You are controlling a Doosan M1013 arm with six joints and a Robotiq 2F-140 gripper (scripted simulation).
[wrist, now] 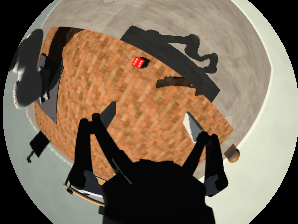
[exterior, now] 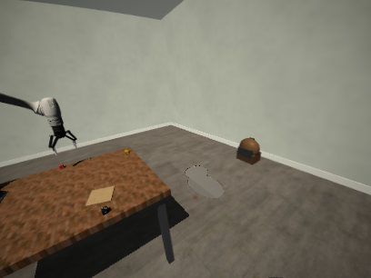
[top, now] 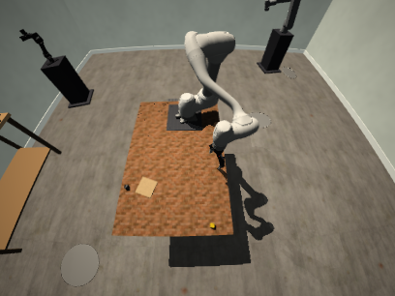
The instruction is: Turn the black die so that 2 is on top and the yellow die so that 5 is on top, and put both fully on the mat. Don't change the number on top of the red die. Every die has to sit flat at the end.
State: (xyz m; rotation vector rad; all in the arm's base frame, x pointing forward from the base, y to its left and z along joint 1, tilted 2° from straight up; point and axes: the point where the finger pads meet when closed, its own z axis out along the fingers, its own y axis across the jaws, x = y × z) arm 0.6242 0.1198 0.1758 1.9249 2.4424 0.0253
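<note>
In the top view we see the black cubic die near the edge of the brick-patterned worktop, beside the flat beige square mat and apart from it. The small yellow die lies near a corner of the worktop, well apart from the mat. The exterior view shows these three things also, and it adds the small red die, which we cannot make out from the top. The wrist view shows the red die more closely, with white pips, but we cannot tell surely which number is on its top. The numbers of the black and yellow dice are too small for us to read.

The black two-finger end effector hangs above the worktop; its fingers stand wide apart and hold nothing. The white robot arm covers a part of the worktop in the top view. Around it, on the floor, stand two black pedestals and a wooden bench. Only the exterior and wrist views show the brown round-topped object.
</note>
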